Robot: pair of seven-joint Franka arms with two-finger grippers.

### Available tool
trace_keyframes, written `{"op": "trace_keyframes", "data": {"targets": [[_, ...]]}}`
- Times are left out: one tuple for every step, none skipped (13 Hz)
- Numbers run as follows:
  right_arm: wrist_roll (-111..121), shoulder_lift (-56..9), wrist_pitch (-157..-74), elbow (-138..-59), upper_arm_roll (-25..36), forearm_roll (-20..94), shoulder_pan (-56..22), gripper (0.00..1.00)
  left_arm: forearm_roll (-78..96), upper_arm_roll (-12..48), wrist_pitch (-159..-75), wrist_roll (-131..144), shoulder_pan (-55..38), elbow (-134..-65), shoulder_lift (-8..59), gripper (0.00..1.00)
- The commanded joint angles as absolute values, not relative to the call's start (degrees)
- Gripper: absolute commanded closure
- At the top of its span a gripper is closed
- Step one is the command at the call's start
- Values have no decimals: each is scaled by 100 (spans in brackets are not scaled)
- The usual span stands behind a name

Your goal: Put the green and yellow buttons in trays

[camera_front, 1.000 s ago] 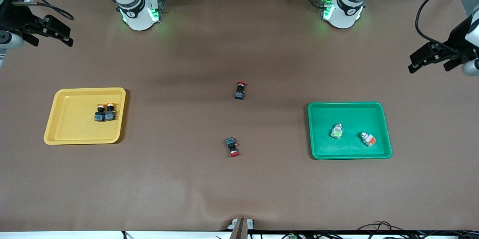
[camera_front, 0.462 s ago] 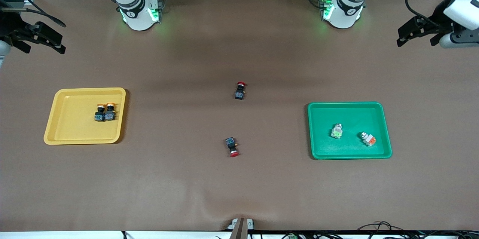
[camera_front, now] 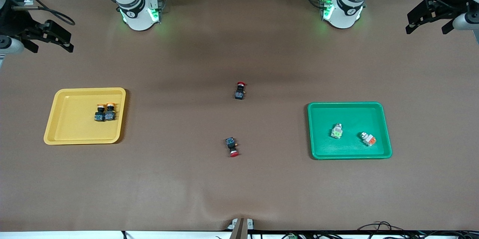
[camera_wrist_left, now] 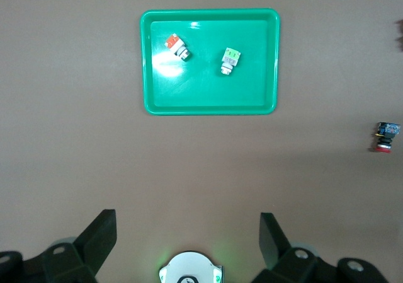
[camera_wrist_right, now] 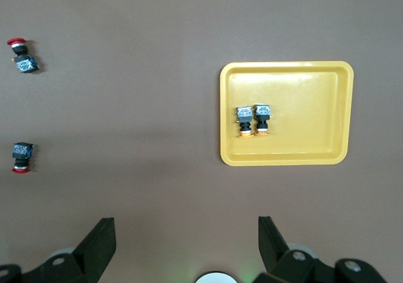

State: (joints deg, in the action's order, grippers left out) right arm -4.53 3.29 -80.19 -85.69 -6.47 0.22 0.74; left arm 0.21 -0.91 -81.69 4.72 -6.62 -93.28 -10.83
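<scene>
Glossy green tray (camera_front: 350,109), rounded yellow tray (camera_front: 67,97)

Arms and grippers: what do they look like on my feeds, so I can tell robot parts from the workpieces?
Both arms are glossy white with black joint bands and green lights glowing at their bases. The left gripper and right gripper are matte black with blocky two-finger jaws; black cables loop to each wrist. Grey-white round housings sit beside each gripper.
</scene>
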Motion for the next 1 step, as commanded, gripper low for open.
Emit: {"op": "trace_keyframes", "data": {"targets": [[-422,272,-7954,-8420,-624,-228,-131,0,-105,-106,-8016,360,-703,-9114,-932,0]]}}
